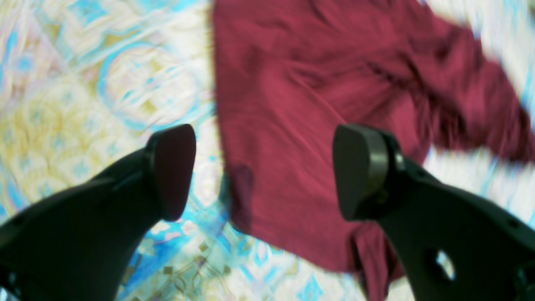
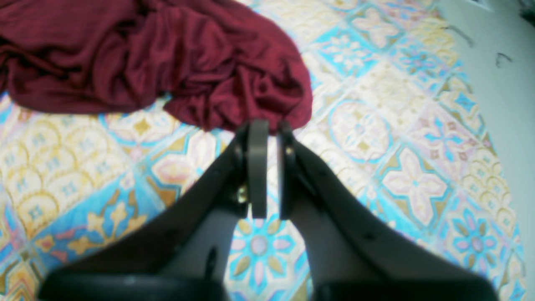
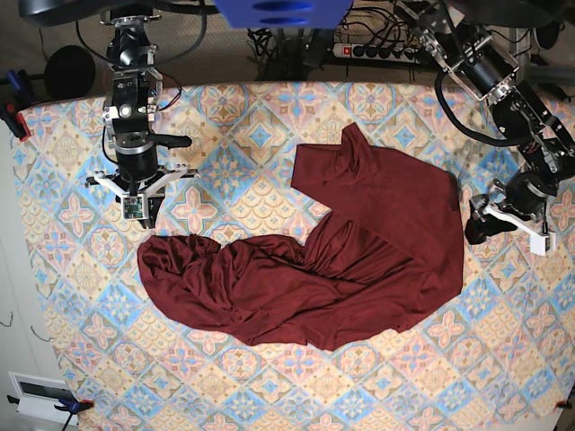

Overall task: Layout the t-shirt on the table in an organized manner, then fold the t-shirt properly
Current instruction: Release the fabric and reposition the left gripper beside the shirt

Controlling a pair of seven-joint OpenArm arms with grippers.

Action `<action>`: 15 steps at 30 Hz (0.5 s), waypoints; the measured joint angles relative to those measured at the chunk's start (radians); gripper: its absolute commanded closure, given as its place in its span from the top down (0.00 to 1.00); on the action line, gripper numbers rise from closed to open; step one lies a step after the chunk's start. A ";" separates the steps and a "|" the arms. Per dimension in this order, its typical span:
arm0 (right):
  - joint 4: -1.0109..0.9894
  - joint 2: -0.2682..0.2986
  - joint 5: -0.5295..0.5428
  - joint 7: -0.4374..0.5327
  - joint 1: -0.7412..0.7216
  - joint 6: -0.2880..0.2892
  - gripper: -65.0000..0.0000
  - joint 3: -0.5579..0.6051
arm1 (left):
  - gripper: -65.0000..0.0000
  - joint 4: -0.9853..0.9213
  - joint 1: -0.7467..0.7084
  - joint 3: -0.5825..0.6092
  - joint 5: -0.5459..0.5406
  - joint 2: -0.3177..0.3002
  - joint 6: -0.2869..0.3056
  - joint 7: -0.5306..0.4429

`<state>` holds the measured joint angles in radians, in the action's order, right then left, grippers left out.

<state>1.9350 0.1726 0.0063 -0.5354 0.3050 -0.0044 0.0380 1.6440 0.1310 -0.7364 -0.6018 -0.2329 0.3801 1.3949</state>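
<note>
The left gripper [image 1: 264, 171] has its jaws spread wide with nothing between the pads, and its arm reaches in from the far corner on the base view's right. The right gripper [image 2: 268, 169] has its fingers drawn nearly together around a thin gap, empty, on an arm pointing down at a slant.

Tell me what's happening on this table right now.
A two-armed robot is laying out a maroon t-shirt on the patterned table. The shirt lies crumpled and partly spread, not yet flat or folded. The left gripper hangs over one edge of the shirt with its jaws wide open and nothing between them. The right gripper is shut and empty, just short of the bunched fabric at the other end.
</note>
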 measured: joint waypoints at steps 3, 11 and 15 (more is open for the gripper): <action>0.000 -0.002 0.003 -0.002 0.002 0.003 0.06 0.002 | 0.77 -0.164 0.097 0.006 0.007 -0.026 0.000 -0.013; 0.001 -0.001 0.002 -0.002 0.003 0.003 0.06 0.002 | 0.77 -0.458 0.277 0.012 0.139 -0.025 -0.004 -0.240; 0.003 -0.003 0.001 -0.002 0.002 0.006 0.06 0.002 | 0.77 -0.620 0.367 0.011 0.198 -0.025 -0.004 -0.333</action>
<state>1.9377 0.1696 0.0074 -0.5369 0.3073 0.0021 0.0395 1.0237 0.4976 -0.7258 -0.4034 -0.2581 0.3759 1.0615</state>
